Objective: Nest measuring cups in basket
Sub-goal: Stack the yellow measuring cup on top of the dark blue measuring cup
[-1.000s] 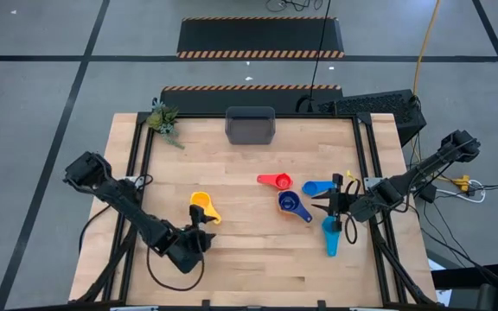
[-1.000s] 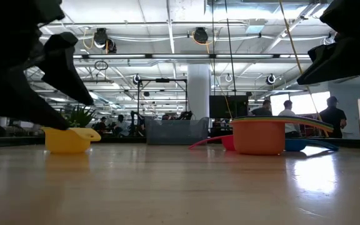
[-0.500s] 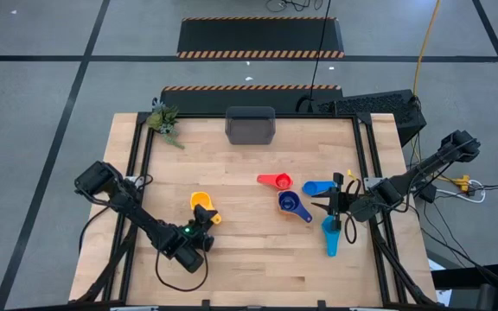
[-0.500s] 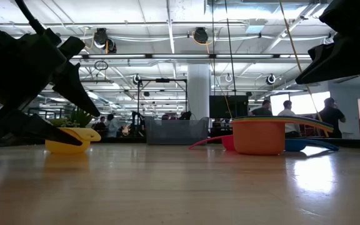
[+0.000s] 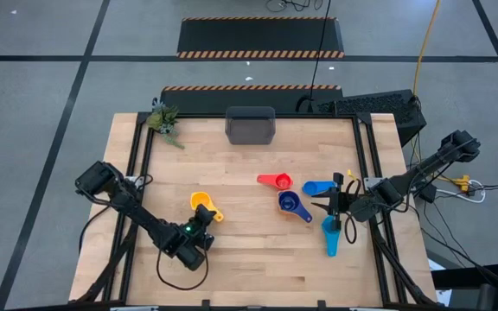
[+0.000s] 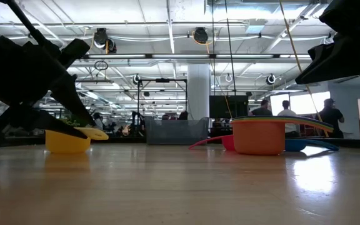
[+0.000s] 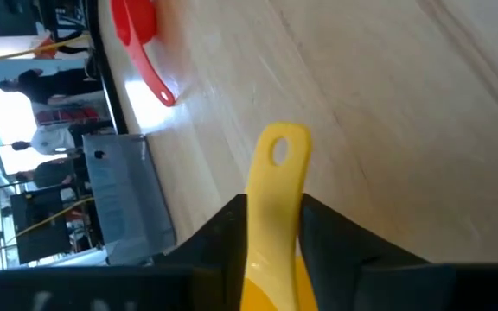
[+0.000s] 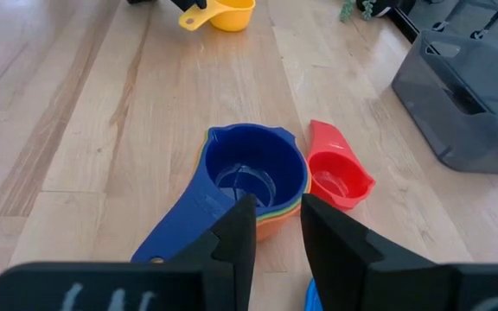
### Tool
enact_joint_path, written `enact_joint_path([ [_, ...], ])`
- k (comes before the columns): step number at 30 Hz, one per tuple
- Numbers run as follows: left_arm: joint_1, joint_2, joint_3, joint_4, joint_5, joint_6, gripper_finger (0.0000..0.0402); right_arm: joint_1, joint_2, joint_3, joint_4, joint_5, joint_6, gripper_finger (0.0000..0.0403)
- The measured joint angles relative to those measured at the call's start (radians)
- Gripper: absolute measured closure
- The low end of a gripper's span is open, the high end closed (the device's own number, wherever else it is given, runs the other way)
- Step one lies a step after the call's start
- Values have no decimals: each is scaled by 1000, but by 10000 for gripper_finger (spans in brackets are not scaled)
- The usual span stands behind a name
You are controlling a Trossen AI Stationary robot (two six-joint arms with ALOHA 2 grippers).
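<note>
- Gripping the flat handle of the yellow measuring cup (image 5: 201,203), the left gripper (image 5: 202,221) sits low on the worktop (image 5: 249,259) in the lower left of the high view; the left wrist view shows its jaws closed against both sides of that handle (image 7: 272,216).
- The yellow cup's bowl rests on the wood at the left of the low view (image 6: 67,140).
- The right gripper (image 5: 328,204) hangs at the right of the high view, over the cluster of cups, its jaws narrowly parted with nothing between them.
- In the right wrist view a dark blue cup (image 8: 253,177) sits on top of a nested stack, orange and other rims showing beneath it; the red cup (image 8: 340,177) lies touching it.
- In the high view the red cup (image 5: 277,181) lies centre right, the blue cup (image 5: 316,187) just beside it, and the cyan cup (image 5: 331,233) below them.
- The basket (image 5: 250,126) stands at the upper middle edge of the worktop, well apart from all the cups.
- A small green plant (image 5: 164,119) sits at the upper left corner.
</note>
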Motion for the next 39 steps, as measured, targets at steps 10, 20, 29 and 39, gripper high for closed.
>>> enact_joint_path([
  [10, 8, 0, -3, 15, 16, -10, 387, 0, 0, 0, 65, 0, -21, 316],
  [20, 56, -44, -1, 123, 3, 20, 394, -1, 2, 0, 256, 7, -136, 316],
  [29, 160, -119, 87, 133, 41, 54, 395, -3, 17, 0, 376, 50, -239, 316],
  [39, 301, -135, 188, 133, 98, 53, 395, 1, 196, 130, 339, 105, -299, 316],
])
